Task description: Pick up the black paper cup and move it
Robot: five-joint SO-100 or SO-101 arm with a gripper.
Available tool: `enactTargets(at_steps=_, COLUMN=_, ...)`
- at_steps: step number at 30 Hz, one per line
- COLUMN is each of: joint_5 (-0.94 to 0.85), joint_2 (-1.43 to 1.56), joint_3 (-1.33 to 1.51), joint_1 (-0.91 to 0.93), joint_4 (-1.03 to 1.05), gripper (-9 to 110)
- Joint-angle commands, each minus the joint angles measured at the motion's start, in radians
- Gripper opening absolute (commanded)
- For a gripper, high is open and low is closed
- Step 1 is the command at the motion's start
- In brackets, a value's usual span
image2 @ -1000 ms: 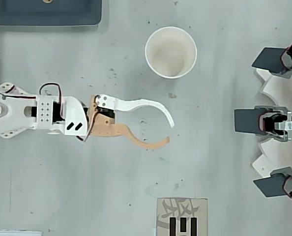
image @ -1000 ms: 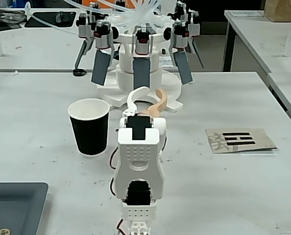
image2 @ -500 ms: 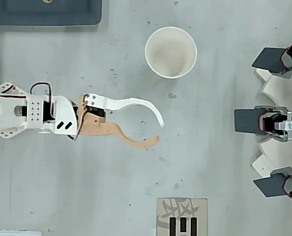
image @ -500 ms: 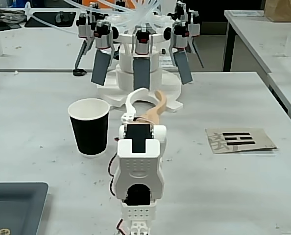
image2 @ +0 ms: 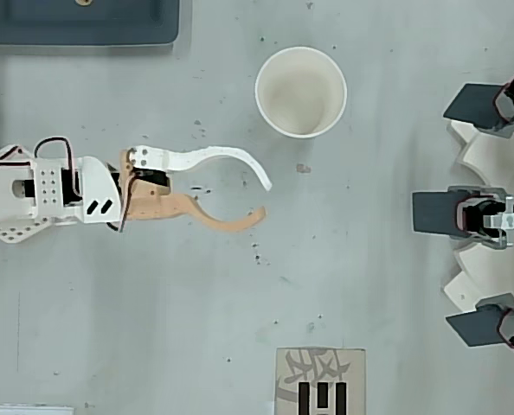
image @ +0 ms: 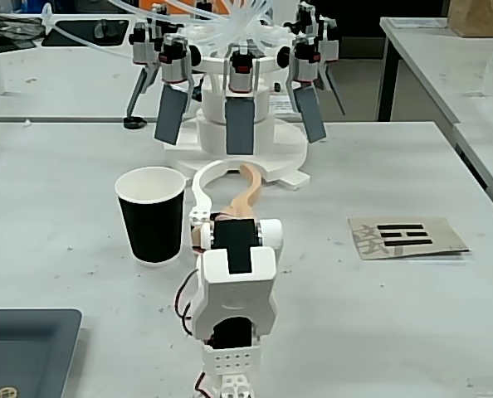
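The black paper cup [image: 151,217] stands upright on the grey table, its white inside [image2: 300,91] showing from above. My gripper [image2: 265,198] is open and holds nothing; it has one curved white finger [image2: 214,156] and one tan finger [image2: 218,223]. In the overhead view the cup sits up and to the right of the fingertips, with bare table between them. In the fixed view the gripper [image: 238,168] rises to the right of the cup with its fingertips only beside the cup's near part, not touching it.
A white machine with grey paddles [image: 240,104] stands at the far side of the table and on the right edge of the overhead view [image2: 482,212]. A dark tray [image: 22,348] lies at the near left. A card with black marks [image: 406,236] lies to the right.
The arm has drawn back toward its base and swung slightly toward the cup's side. The fingers stay apart and the cup has not moved.
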Motion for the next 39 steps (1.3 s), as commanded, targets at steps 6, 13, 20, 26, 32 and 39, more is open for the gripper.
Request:
enactTargets(at_steps=6, joint_5=0.012, joint_2=0.057, joint_3=0.058, joint_1=-0.032, joint_4=-0.058, gripper=16)
enactTargets(at_steps=13, joint_5=0.012, joint_2=0.055, joint_3=0.058, joint_1=-0.078, joint_4=-0.074, gripper=27)
enactTargets(at_steps=20, joint_5=0.009, joint_2=0.048, joint_3=0.058, joint_1=-0.084, joint_4=-0.083, gripper=38)
enactTargets(at_steps=26, joint_5=0.011, joint_2=0.009, joint_3=0.058, joint_1=-0.109, joint_4=-0.091, gripper=42)
enactTargets(at_steps=32, joint_5=-0.006, joint_2=-0.055, joint_3=0.058, joint_1=-0.146, joint_4=-0.103, gripper=44)
enactTargets(at_steps=39, joint_5=-0.005, joint_2=-0.114, joint_3=0.058, joint_1=-0.146, joint_4=-0.1, gripper=45)
